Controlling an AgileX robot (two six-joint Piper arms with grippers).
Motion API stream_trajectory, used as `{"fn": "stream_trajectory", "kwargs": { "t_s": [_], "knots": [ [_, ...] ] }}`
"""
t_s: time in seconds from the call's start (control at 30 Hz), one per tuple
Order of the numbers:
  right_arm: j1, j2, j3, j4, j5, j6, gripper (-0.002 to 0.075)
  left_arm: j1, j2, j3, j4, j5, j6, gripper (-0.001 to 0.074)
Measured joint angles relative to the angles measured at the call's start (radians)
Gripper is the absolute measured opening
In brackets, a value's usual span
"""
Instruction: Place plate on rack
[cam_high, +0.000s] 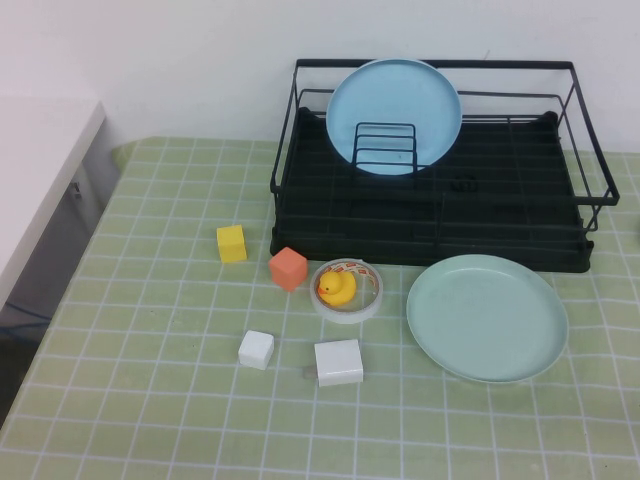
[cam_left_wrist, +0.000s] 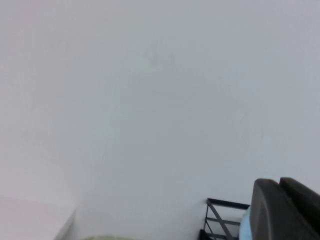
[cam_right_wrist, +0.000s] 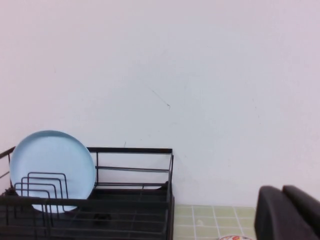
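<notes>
Green-tiled table (cam_high: 150, 420) — white wall (cam_high: 200, 60), both tools raised.

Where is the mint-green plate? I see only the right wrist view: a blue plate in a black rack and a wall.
Observer: The mint-green plate lies flat on the table, just in front of the rack, toward the robot's right.
Operator: Is a gripper near it?
Observer: No arm appears in the high view. Only a dark part of the right gripper shows at the edge of your view, and of the left gripper in the left wrist view.
Operator: What lies beside the plate?
Observer: On its left, a tape roll with a yellow duck inside.
</notes>
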Motion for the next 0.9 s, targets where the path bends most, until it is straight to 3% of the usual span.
{"fn": "stream_trajectory", "kwargs": {
  "t_s": [0.23,0.43,0.63,0.9],
  "knots": [
    [0.000,0.000,0.000,0.000,-0.052,-0.011,-0.0002,0.000,0.000,0.000,-0.042,0.049,-0.122,-0.0001],
    [0.000,0.000,0.000,0.012,-0.152,-0.014,-0.0002,0.000,0.000,0.000,-0.057,-0.042,-0.293,-0.0001],
    [0.000,0.000,-0.128,0.020,0.039,-0.035,-0.0002,0.000,0.000,0.000,-0.057,-0.179,-0.283,-0.0001],
    [0.000,0.185,-0.424,0.073,0.454,-0.026,-0.0001,0.000,0.022,-0.180,-0.041,0.322,-0.003,-0.0001]
  ]
}}
